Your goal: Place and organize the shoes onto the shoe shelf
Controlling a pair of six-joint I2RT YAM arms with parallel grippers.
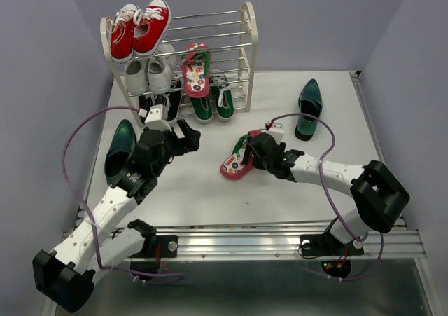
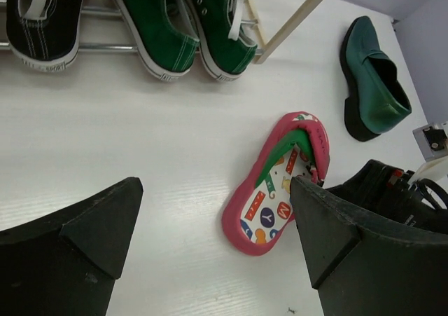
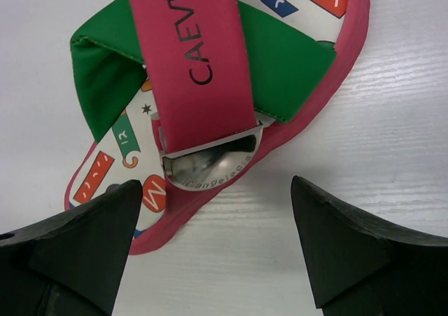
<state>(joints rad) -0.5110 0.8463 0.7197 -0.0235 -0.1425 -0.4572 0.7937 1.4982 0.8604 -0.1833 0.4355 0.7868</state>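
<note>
Right wrist view, looking down at a slant on the pink flip-flop (image 3: pixel 210 71), with its toe strap and metal buckle just ahead of the jaws and centred between them. Right gripper (image 3: pixel 217 190) spread wide, holding nothing, not touching the sandal. Lined up that way, presumably, to close across the strap or the narrow waist of the sole, the likeliest parts to pinch on a flat shoe lying sole-down on the table (image 1: pixel 210 197).

Left gripper (image 2: pixel 213 186) likewise wide open and empty, hovering above bare tabletop, with the same flip-flop some way off to one side (and the other arm's wrist over there too). Probably waiting rather than reaching.

Beyond the left jaws: shoe shelf (image 1: pixel 248 29), with green sneakers (image 2: pixel 182 22) parked heels outward on the bottom rods and the second flip-flop (image 1: pixel 196 67) propped on the tier above them. Likely destination for the loose one: right next to that mate, to keep the pair together.

Teal dress shoe (image 1: pixel 308 109) out past the right jaws and off to one side, well apart from them. Other teal dress shoe (image 1: pixel 120 151) just beside the left arm, behind its jaws. Neither shelved yet.

Red sneakers (image 1: pixel 140 29) on the top tier and white sneakers (image 1: pixel 150 74) below them, filling the shelf's far-left end.

Judged about half done: three task shoes shelved, three on the table.
</note>
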